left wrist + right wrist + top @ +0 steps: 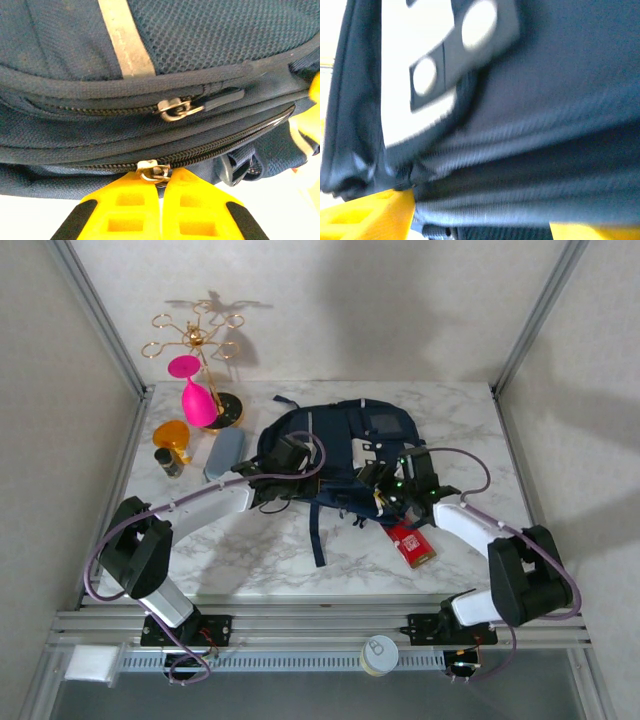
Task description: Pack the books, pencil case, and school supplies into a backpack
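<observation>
The navy backpack point(340, 450) lies flat in the middle of the table. At its left side my left gripper point(287, 462) is shut, and in the left wrist view its yellow fingers point(125, 205) pinch the metal zipper pull point(155, 171) of the lower zipper. My right gripper point(388, 486) sits at the bag's front right edge; its jaws stand wide open point(482, 220) with a fold of navy fabric point(520, 165) between them. The grey-blue pencil case point(224, 454) lies left of the bag. The red school supplies pack point(411, 543) lies at the bag's near right. The books are out of view.
A second zipper pull point(175, 109) sits on the upper zipper. A pink glass point(196, 396) and a gold rack point(195, 338) stand at the back left, with an orange object point(172, 433) and a small dark bottle point(168, 462) beside them. A dark strap point(316, 530) trails toward the near edge.
</observation>
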Controlling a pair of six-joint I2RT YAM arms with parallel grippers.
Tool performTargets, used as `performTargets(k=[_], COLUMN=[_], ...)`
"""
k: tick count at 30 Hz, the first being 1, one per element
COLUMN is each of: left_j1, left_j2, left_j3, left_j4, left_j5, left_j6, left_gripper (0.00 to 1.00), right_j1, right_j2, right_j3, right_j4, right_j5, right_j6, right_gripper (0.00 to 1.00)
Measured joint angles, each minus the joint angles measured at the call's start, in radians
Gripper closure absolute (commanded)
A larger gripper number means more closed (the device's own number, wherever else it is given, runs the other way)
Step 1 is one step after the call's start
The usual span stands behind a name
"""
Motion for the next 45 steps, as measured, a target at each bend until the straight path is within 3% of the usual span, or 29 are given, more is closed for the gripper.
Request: performTargets(k=[5, 12, 16, 17, 25, 29, 34, 45], left_j1=[-0.044, -0.158, -0.16, -0.158, -0.176, -0.213, -0.225, -0.22], left_j2=[-0.001, 0.068, 0.117, 0.115, 0.148, 0.174, 0.191, 0.191], left_j3=[-0.027, 0.031, 0.083, 0.083, 0.209, 0.227, 0.227, 0.181], left_j4=[0.058, 0.134, 0.137, 0.136, 0.105, 0.109, 0.105, 0.105], left_j5=[0.017, 0.014, -0.044, -0.053, -0.156, -0.223, -0.264, -0.291], left_j6=[-0.018, -0.139, -0.167, -0.167, -0.227, -0.288, -0.328, -0.349], left_gripper=[1.0, 1.0, 0.98, 0.9, 0.67, 0.65, 0.64, 0.63], right_j1=[-0.128, -0.253, -0.245, -0.237, -0.166, -0.15, -0.117, -0.079], right_j2=[0.156, 0.321, 0.31, 0.29, 0.208, 0.2, 0.201, 0.234], right_j3=[0.145, 0.424, 0.456, 0.434, 0.308, 0.261, 0.241, 0.272], right_j4=[-0.011, -0.013, -0.032, -0.035, -0.074, -0.04, -0.039, 0.027], right_j5=[-0.093, -0.057, -0.045, -0.046, -0.2, -0.198, -0.167, -0.144], right_j6=[-0.172, -0.307, -0.302, -0.294, -0.235, -0.122, -0.024, 0.06], right_gripper=[0.27, 0.28, 0.3, 0.32, 0.42, 0.48, 0.42, 0.48])
